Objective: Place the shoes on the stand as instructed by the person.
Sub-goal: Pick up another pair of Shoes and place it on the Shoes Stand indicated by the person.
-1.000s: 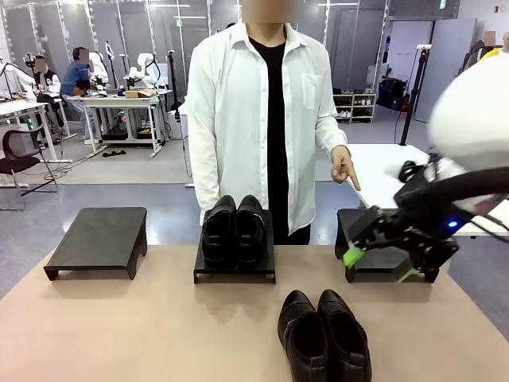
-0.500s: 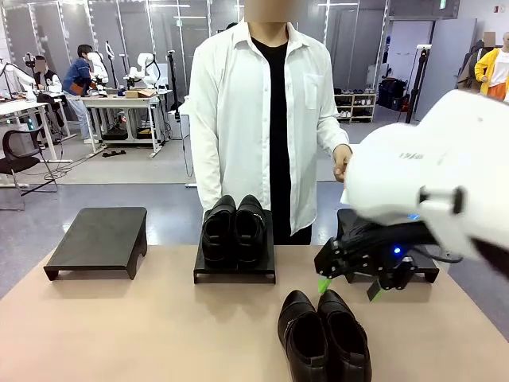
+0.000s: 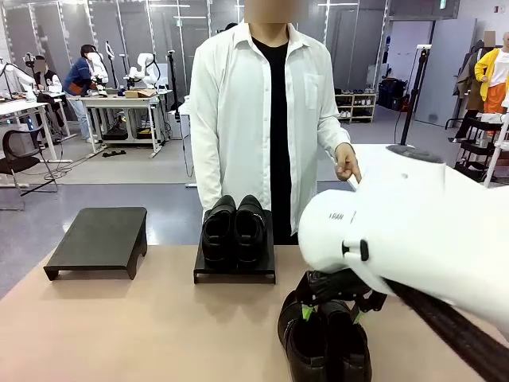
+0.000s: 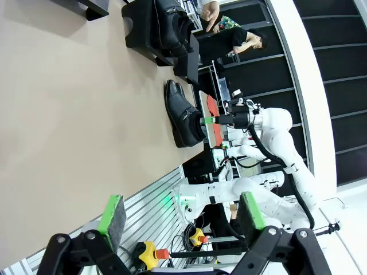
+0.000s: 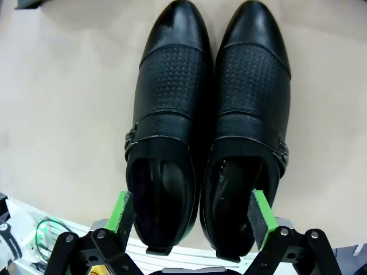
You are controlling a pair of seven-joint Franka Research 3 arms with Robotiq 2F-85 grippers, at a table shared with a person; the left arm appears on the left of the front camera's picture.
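Left stand: the low black slanted stand has a bare top, open from above.
Middle stand: the black platform is filled by shiny black higher-topped shoes.
Near table: the tan tabletop lies free left and centre.
Right side: the bulky white right arm blocks passage.
Near pair: the low shiny black leather shoes sit close together, bare table on either outer side; the wide-spread right gripper hangs over their heels.

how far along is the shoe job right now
Done: one pair of shoes sits on the middle stand. In hand: the right gripper hangs open over the second pair on the table, nothing gripped yet. Left: grasp that pair and set it on the stand the person picks.
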